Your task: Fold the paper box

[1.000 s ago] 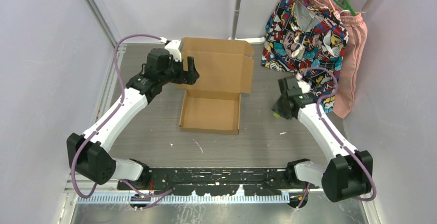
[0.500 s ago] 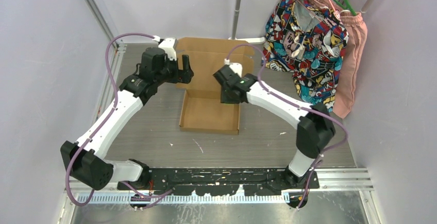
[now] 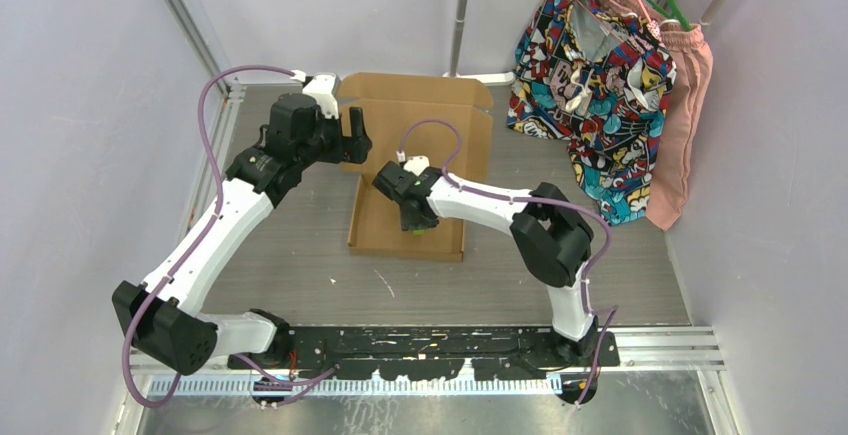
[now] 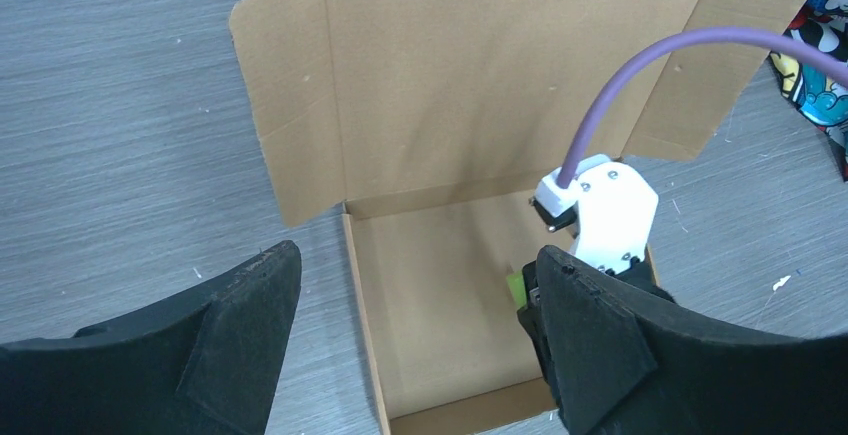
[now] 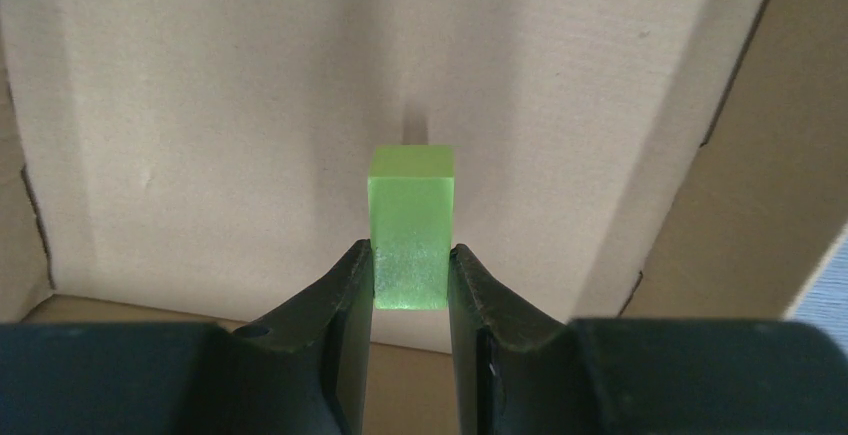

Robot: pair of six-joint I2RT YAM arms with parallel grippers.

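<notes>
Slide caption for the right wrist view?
Right gripper clamps a green block over the inside of the open paper box.

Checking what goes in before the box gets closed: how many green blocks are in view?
1. The green block is clamped in the right gripper, held over the open tray of the paper box. No others are hidden beneath the gripper.

Paper box point(image 3: 440, 140) is sitting mid-table point(image 3: 300, 245) with its lid behind the tray, right gripper point(image 3: 418, 223) hanging inside the tray gripping a block point(image 5: 410, 225), left gripper point(image 3: 358, 133) hovering at the lid's left edge, hung clothes point(image 3: 590, 75) dangling to its right.
</notes>
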